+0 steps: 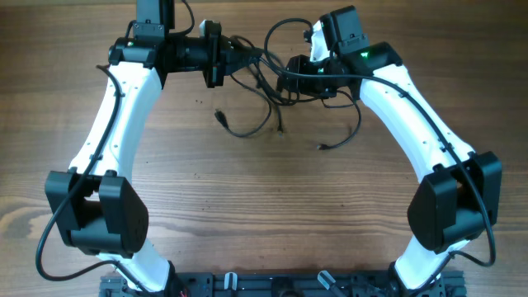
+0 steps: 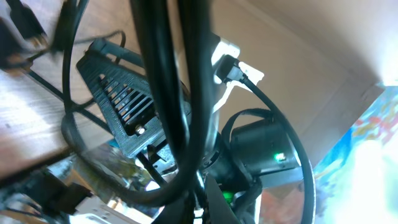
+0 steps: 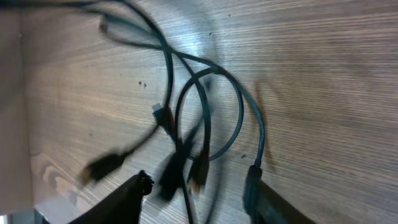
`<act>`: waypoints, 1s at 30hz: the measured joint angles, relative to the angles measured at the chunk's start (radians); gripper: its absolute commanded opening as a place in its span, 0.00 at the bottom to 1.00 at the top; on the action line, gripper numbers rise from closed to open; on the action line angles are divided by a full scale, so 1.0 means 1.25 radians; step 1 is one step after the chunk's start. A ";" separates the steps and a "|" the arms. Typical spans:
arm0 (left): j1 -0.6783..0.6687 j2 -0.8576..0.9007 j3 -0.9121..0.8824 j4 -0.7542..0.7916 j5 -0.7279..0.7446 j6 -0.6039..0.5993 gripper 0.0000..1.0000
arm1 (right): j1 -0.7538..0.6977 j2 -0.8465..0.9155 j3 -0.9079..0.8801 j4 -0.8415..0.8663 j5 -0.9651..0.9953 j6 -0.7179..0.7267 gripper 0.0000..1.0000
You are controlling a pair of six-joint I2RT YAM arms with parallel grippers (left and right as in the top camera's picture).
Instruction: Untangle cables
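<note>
the cables (image 1: 268,78) sit in a loose tangle at the middle of the counter's far edge: thin glossy black cords with small plugs, some lifted and some trailing. my right gripper (image 3: 196,186) stands half open, with blurred strands between its fingers. the left gripper (image 1: 235,56) touches the tangle, but i cannot tell its grip. the counter (image 1: 264,206) is matte brown woodgrain.

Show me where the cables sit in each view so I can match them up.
Overhead: cables tangled at top centre, loose strands trailing onto the table.
Left wrist: dark, blurred strands running down the middle, close to the lens.
Right wrist: loops across the centre, over the wood.
Shared landmark: the wooden table, seen in all three views.
</note>
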 measured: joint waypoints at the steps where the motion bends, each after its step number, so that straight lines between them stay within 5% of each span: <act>1: 0.000 0.000 0.000 0.003 0.002 0.032 0.04 | 0.000 0.000 0.000 0.003 -0.005 -0.010 0.37; 4: 0.000 0.000 0.000 0.028 0.009 0.140 0.04 | 0.000 0.001 0.000 0.002 -0.008 -0.045 0.12; 9: 0.000 0.000 0.000 0.017 -0.030 0.256 0.04 | 0.000 0.005 0.000 -0.015 -0.008 -0.082 0.04; 14: -0.021 -0.069 0.000 -0.175 -0.370 0.344 0.04 | -0.070 0.006 0.000 -0.057 0.000 -0.107 0.04; 22: -0.102 -0.123 0.000 -0.288 -0.916 0.367 0.04 | -0.148 0.005 0.067 -0.198 0.194 -0.128 0.04; 25: -0.102 -0.123 0.000 -0.286 -0.973 0.367 0.04 | -0.147 0.002 0.136 -0.211 0.127 -0.178 0.24; 28: -0.102 -0.123 0.000 -0.248 -0.902 0.369 0.04 | -0.133 -0.002 0.142 -0.197 -0.007 -0.224 0.57; 30: -0.101 -0.123 0.000 -0.218 -0.826 0.369 0.04 | -0.103 -0.002 0.134 -0.148 -0.045 -0.230 0.64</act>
